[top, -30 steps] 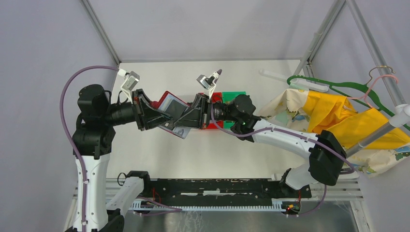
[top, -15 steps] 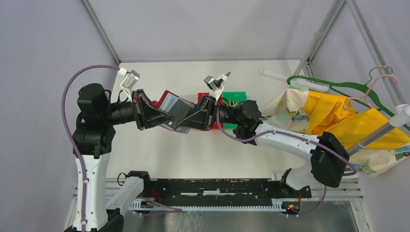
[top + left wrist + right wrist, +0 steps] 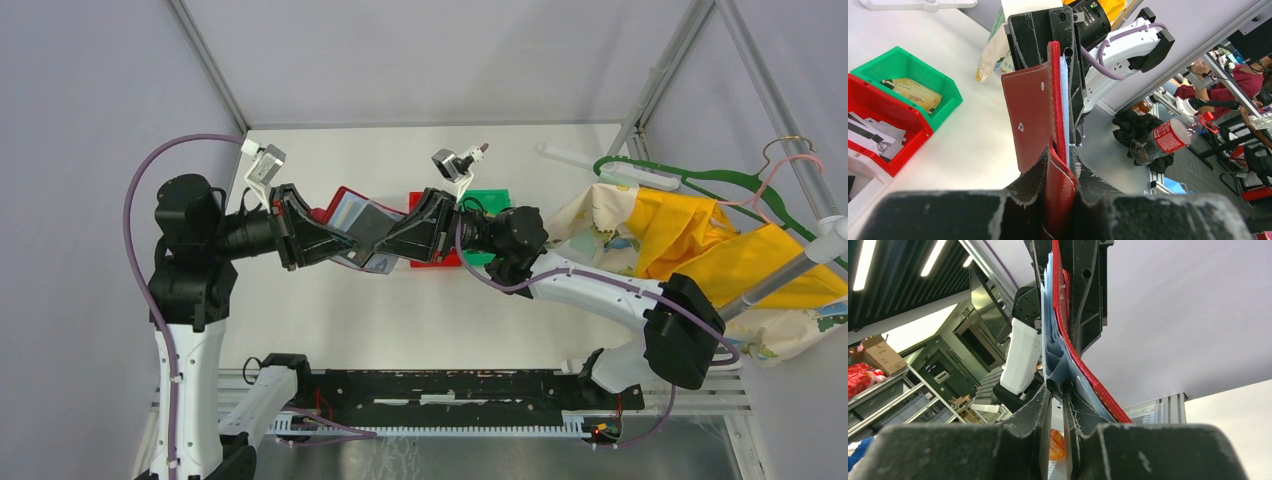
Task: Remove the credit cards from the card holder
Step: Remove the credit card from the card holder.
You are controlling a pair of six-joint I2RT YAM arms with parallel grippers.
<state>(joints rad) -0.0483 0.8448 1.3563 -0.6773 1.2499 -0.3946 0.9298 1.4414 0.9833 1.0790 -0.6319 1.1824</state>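
Card holder [image 3: 1030, 115] off the table [image 3: 965, 150], slung between the two grippers, just left of the red bin [image 3: 910, 147] in the top view; red cover stands edge-up in the left wrist view, small clasp stud showing on its outer face

Left gripper [image 3: 1059, 170]: fingers clenched on the lower edge of the red cover, one finger on each side; firm grasp on the card holder

Right gripper [image 3: 1057, 392]: comes in from the opposite side; fingertips stand narrowly apart with the bottom edge of the blue-grey leaves [image 3: 1053, 350] between them; cannot tell whether they pinch a leaf or only flank it

Leaves fan away from the red cover in the right wrist view, cover bowed to one side, leaves to the other; no single card can be told apart among the leaves

Red bin sits on the table beside the green bin [image 3: 943, 107], the two touching; pale cards [image 3: 870, 134] with dark stripes lie flat in the red bin; tan flat pieces lie in the green one

Far right of the table: yellow cloth [image 3: 700, 230] in a heap, green hanger [image 3: 690, 180] across it; well apart from the grippers
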